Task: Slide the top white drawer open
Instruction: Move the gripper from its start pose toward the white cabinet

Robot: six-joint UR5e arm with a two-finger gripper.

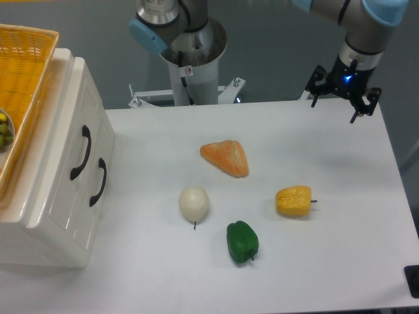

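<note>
1. Counter (340,261): white surface, carries all items below.
2. Cabinet (59,216): glossy white plastic, far left of counter, seen from above at an angle; two drawer fronts face right.
3. Top white drawer (73,131): upper front of cabinet, panelled. Sits flush w/ cabinet face, i.e. shut.
4. Black curved handle (81,153) of top drawer: nothing touching it.
5. Second drawer front (88,203): just below/beside the first, also flush, w/ own black handle (99,182).
6. Yellow wicker basket (26,72): rests on cabinet top, partly cut off by left edge. Small green items (4,131) inside, too cropped to identify.
7. Gripper (343,104): black, upper right, at far edge of counter, pointing down. Blue light on wrist. Jaws look spread, nothing between them. Well apart from cabinet, opposite side of counter.
8. Arm base (193,59): silver/white column, back centre, blue joint caps.
9. Orange wedge-shaped item (226,157): centre of counter, approx. triangular.
10. White round item (194,203): below-left of orange wedge, short stem at front.
11. Green pepper (242,241): front centre, near white item.
12. Yellow pepper (294,200): right of centre, stem pointing right.
13. Dark object (413,280): bottom right edge, cropped; cannot tell what.
</note>
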